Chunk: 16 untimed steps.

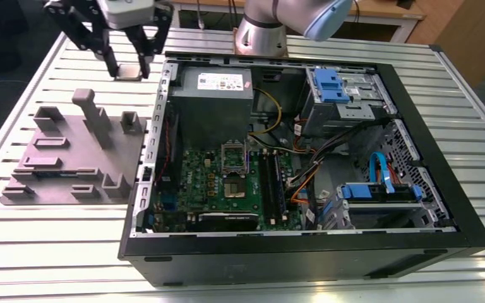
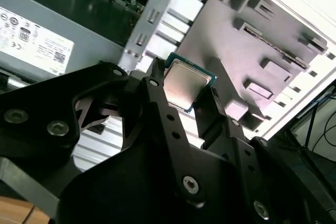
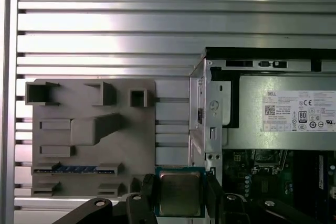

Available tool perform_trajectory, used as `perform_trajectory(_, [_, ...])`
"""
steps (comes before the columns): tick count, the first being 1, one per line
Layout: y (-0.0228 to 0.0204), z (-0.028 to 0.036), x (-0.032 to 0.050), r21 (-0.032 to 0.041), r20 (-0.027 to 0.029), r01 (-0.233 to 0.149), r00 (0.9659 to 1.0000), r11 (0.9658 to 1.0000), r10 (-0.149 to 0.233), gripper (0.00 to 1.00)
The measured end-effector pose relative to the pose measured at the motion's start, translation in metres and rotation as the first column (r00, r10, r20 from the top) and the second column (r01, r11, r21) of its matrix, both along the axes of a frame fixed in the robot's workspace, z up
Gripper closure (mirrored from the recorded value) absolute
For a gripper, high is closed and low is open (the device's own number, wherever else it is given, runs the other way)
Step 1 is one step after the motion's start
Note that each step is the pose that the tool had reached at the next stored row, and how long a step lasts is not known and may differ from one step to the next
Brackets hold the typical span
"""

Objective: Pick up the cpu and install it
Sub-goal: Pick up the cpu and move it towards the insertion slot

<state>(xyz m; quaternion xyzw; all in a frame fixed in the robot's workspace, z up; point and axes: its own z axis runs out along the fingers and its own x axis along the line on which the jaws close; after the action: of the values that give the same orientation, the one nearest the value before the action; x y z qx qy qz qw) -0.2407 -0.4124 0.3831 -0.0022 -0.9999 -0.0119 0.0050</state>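
Observation:
The cpu [image 1: 129, 71], a small square chip with a silver-grey metal top, hangs in the air between the black fingers of my gripper [image 1: 129, 69], which is shut on it. This is at the exterior view's upper left, above the slatted table, between the grey holder block [image 1: 74, 158] and the open computer case [image 1: 310, 158]. Both wrist views show the cpu [image 2: 185, 85] [image 3: 180, 193] clamped by its edges. The dark cpu socket [image 1: 234, 167] sits on the green motherboard inside the case, well away from the gripper.
A grey power-supply box [image 1: 213, 95] fills the case's upper-left corner beside the gripper. Memory sticks [image 1: 269, 183] stand right of the socket. Blue drive cages [image 1: 335, 85] and cables crowd the case's far side. The holder block carries upright posts [image 1: 86, 101].

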Motion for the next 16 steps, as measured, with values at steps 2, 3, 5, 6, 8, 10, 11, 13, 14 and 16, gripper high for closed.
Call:
perform_trajectory(2, [0.0, -0.0006, 0.009, -0.0001, 0.0, 0.0, 1.0, 1.0, 0.0, 0.53])
perform_trajectory(3, [0.0, -0.0008, 0.0134, -0.0002, -0.0001, 0.0, 1.0, 1.0, 0.0, 0.53])
perform_trajectory(5, [0.0, -0.0015, 0.0228, 0.0, 0.0, 0.0, 1.0, 1.0, 0.0, 0.53])
perform_trajectory(6, [0.0, -0.0019, 0.0273, 0.0, 0.0, 0.0, 1.0, 1.0, 0.0, 0.53])
perform_trajectory(8, [0.0, -0.0024, 0.0362, -0.0001, 0.0, 0.0, 1.0, 1.0, 0.0, 0.53])
perform_trajectory(10, [0.0, -0.003, 0.0452, -0.0001, -0.0001, 0.0, 1.0, 1.0, 0.0, 0.53])
perform_trajectory(11, [0.0, -0.0034, 0.0497, 0.0, 0.0, 0.0, 1.0, 1.0, 0.0, 0.53])
perform_trajectory(13, [0.0, -0.0041, 0.0591, 0.0, -0.0001, 0.0, 1.0, 1.0, 0.0, 0.53])
perform_trajectory(14, [0.0, -0.0044, 0.0636, -0.0001, -0.0001, 0.0, 1.0, 1.0, 0.0, 0.53])
perform_trajectory(16, [0.0, -0.0053, 0.0724, -0.0001, -0.0002, 0.0, 1.0, 1.0, 0.0, 0.53])
